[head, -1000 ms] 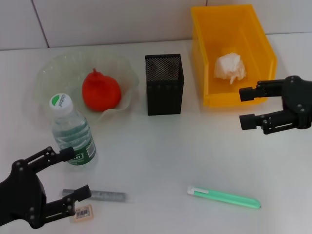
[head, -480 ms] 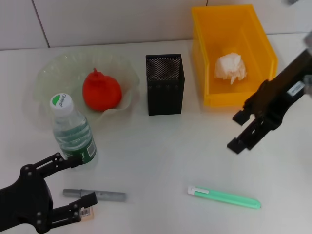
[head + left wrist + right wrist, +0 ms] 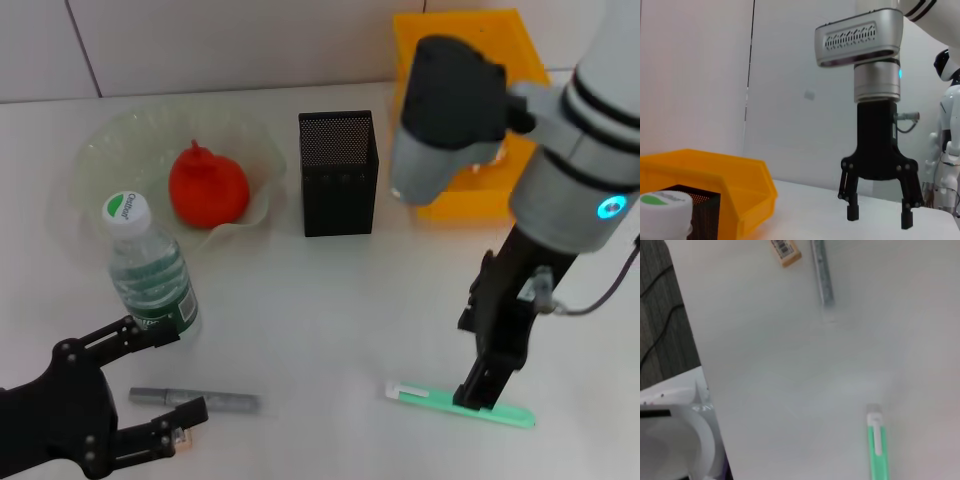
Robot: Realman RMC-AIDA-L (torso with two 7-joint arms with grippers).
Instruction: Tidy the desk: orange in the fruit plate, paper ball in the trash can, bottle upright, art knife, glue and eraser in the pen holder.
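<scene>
- The right hand (image 3: 487, 385) points straight down over the green art knife (image 3: 462, 405) at the near right of the table (image 3: 330, 300); its fingers (image 3: 853, 212) are spread apart with nothing between them, their tips well above the knife.
- The left hand (image 3: 150, 385) sits low at the near left corner, fingers apart and empty, beside the grey glue stick (image 3: 195, 401).
- The eraser (image 3: 786, 251) lies near the glue stick's end, mostly hidden behind the left hand in the head view.
- The bottle (image 3: 150, 270) stands upright, just in front of the fruit plate (image 3: 110, 140).
- The orange (image 3: 207, 187) rests in the fruit plate.
- The pen holder (image 3: 338, 172) stands upright mid-table, between the plate and the yellow trash can (image 3: 520, 40).
- The right arm hides the inside of the trash can, so the paper ball cannot be seen.
</scene>
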